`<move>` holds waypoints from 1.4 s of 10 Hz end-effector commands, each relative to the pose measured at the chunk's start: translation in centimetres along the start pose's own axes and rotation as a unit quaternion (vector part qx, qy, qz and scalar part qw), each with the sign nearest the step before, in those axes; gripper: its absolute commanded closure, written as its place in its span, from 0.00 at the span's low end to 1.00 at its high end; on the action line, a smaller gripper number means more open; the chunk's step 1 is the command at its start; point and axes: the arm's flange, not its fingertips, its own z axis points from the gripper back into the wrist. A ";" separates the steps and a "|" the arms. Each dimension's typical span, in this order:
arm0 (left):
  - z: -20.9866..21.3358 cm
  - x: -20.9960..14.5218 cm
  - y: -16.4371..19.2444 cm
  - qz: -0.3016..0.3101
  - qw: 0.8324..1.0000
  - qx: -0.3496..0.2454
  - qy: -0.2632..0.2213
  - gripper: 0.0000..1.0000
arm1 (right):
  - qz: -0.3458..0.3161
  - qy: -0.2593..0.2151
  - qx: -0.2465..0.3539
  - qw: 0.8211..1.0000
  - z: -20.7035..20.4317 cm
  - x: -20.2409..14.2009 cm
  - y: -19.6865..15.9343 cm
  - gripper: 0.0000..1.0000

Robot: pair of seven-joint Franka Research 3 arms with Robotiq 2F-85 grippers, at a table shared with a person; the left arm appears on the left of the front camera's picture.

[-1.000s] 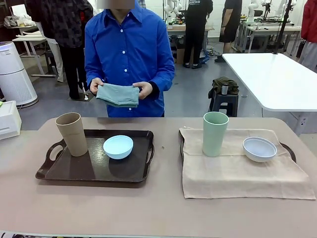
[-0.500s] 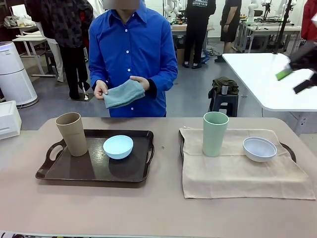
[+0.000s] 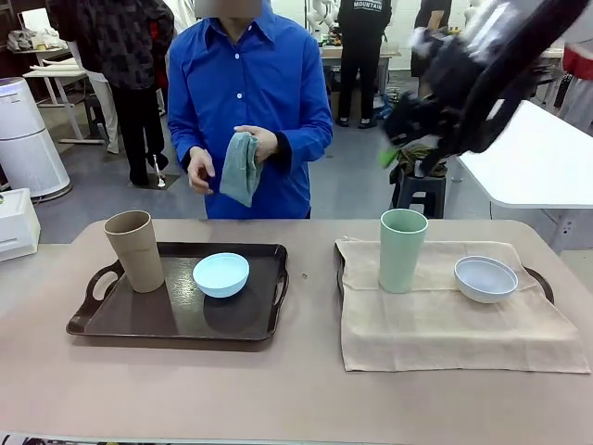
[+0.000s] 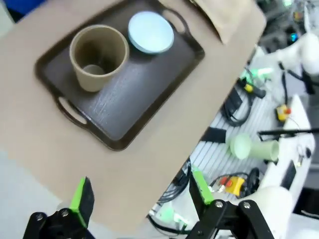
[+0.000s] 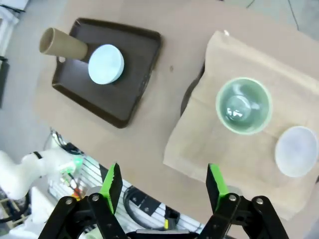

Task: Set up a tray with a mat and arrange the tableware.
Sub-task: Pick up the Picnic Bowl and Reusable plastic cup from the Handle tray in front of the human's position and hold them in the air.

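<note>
High over the table [image 3: 306, 408], the right gripper [image 5: 162, 184] hangs wide and empty (left gripper [image 4: 141, 189] too); the unlined tray [image 3: 139, 320] needs clearing before lining, probably tan cup [image 3: 135, 250] first.

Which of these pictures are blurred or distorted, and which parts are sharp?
Front view: the right arm is smeared, while the pale green cup is sharp. Left wrist view: the whole picture is soft, and the tan cup has fuzzy edges. Right wrist view: sharp, but the wide lens makes the tan cup lean outward, and light glints inside the pale green cup.
</note>
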 end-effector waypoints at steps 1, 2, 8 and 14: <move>0.7 0.2 -0.4 -0.045 0.999 -0.013 0.014 0.00 | -0.046 0.043 -0.056 0.996 -3.2 3.2 3.2 0.13; 0.7 0.6 -0.9 -0.064 0.998 -0.019 0.021 0.00 | -0.061 0.061 -0.058 0.995 -5.4 3.8 5.6 0.13; 0.4 0.6 -1.1 -0.057 0.998 -0.029 0.003 0.00 | -0.057 0.071 -0.042 0.995 -7.2 2.9 5.7 0.13; -1.7 3.0 6.4 -0.437 0.891 0.125 0.012 0.00 | -0.044 0.067 -0.057 0.995 -13.3 9.6 9.9 0.13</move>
